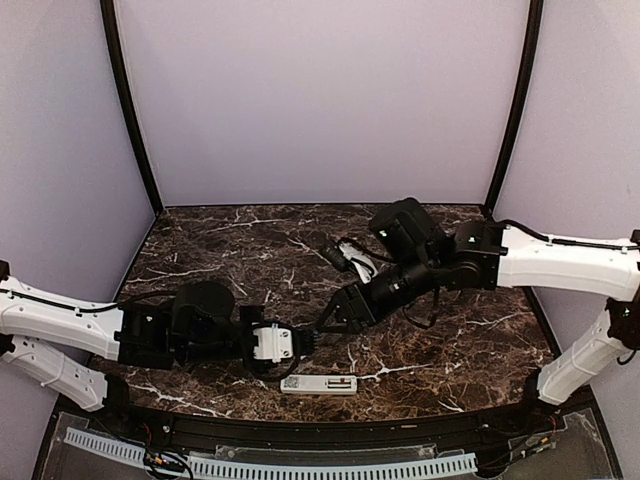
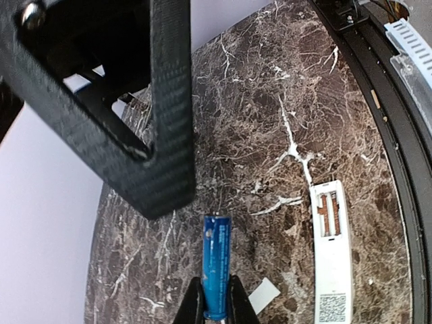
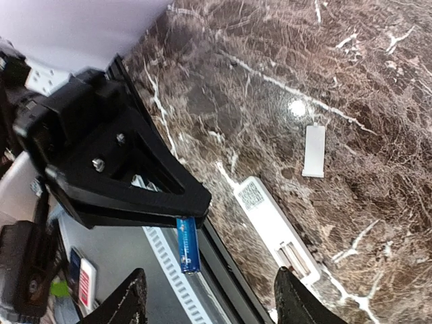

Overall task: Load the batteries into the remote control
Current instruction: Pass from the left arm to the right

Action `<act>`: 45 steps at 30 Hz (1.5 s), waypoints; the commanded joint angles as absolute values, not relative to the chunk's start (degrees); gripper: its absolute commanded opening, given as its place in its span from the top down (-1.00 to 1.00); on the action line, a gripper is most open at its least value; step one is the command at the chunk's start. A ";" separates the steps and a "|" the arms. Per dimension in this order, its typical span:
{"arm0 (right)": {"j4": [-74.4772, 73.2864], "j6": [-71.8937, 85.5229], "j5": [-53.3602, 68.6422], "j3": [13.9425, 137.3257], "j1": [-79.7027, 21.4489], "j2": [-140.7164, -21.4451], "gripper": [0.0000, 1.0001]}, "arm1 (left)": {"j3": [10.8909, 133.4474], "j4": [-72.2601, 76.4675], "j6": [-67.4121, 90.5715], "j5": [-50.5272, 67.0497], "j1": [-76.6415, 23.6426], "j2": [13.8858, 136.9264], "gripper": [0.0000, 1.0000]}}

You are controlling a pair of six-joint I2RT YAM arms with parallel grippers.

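My left gripper (image 2: 217,300) is shut on the lower end of a blue battery (image 2: 217,260), which sticks out ahead of its fingers above the marble table. In the right wrist view the same blue battery (image 3: 187,244) hangs from the left gripper's black fingers (image 3: 135,196). My right gripper (image 3: 210,287) stands open, its fingertips wide on either side of the battery's free end and apart from it. The white remote control (image 1: 320,384) lies face down near the front edge, its battery compartment (image 2: 329,214) uncovered. In the top view the left gripper (image 1: 303,342) and the right gripper (image 1: 330,322) meet just above the remote.
A small white battery cover (image 3: 314,150) lies loose on the marble beside the remote (image 3: 277,223). The table's front edge carries a black rail and a white slotted duct (image 1: 270,465). Lilac walls (image 1: 320,100) close off the back and sides.
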State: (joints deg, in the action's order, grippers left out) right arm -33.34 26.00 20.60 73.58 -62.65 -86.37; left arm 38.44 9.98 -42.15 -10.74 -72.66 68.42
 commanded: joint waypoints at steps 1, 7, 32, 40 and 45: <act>-13.54 38.87 18.06 64.27 -62.88 -81.26 -0.19 | 40.53 5.13 -28.37 -7.44 -72.75 69.40 1.00; -3.74 44.04 18.38 57.94 -63.44 -79.94 -0.01 | 42.59 4.24 -25.12 -6.69 -72.51 70.53 1.00; -0.61 48.43 23.18 53.09 -64.90 -81.79 0.63 | 42.70 4.70 -24.49 -6.88 -71.77 70.48 1.00; -0.59 48.31 24.18 54.34 -65.25 -82.71 0.96 | 42.65 4.46 -24.18 -7.13 -71.67 70.32 1.00; -1.62 48.71 23.42 54.47 -65.27 -81.97 1.00 | 42.54 4.36 -24.15 -7.34 -71.55 70.35 1.00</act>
State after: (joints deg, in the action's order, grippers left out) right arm -2.46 48.56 23.35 53.87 -64.58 -82.13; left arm 41.25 5.02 -24.82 -7.11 -72.07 70.70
